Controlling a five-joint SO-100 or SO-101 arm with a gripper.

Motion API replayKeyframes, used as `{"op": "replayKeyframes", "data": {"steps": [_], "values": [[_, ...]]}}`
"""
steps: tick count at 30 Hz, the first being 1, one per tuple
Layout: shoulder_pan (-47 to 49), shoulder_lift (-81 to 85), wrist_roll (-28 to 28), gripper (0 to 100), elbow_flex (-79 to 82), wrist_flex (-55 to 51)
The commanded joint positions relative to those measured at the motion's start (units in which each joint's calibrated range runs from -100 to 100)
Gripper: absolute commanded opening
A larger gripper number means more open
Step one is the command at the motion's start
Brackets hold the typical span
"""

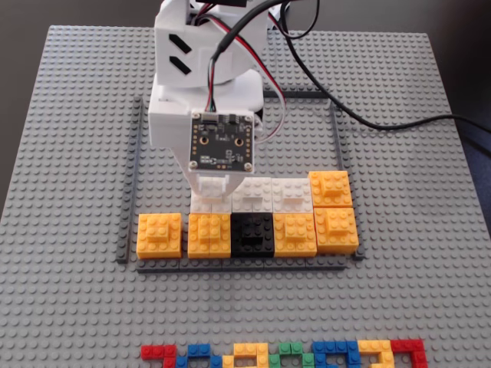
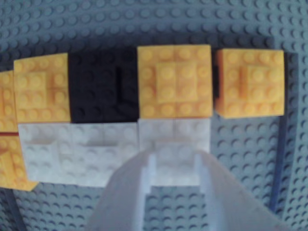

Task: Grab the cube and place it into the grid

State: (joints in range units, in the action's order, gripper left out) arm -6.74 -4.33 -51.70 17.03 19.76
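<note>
White arm [image 1: 201, 69], black cables [image 1: 345, 107]

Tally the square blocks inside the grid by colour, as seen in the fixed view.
Orange blocks: 5
White blocks: 3, the left one, the cube, partly hidden under the gripper
Black block: 1
Total: 9

Below me, five orange blocks [image 1: 159, 234] sit on the grey studded baseplate [image 1: 69, 153]: four in a row toward its near edge, a fifth behind the right-hand one in the fixed view. A black block [image 1: 253, 234] fills a gap in that row. Two other white blocks [image 1: 252, 194] lie just behind it, touching. A row of coloured bricks [image 1: 284, 356] lines the near edge. A black cable [image 1: 399, 123] trails off the right edge.
</note>
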Motion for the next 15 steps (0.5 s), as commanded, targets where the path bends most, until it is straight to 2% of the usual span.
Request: {"op": "replayKeyframes", "data": {"steps": [1,15], "values": [[-0.36,0.97,0.29,11,-3.85,1.01],[-0.66,1.49,0.34,16,-2.94,1.06]]}}
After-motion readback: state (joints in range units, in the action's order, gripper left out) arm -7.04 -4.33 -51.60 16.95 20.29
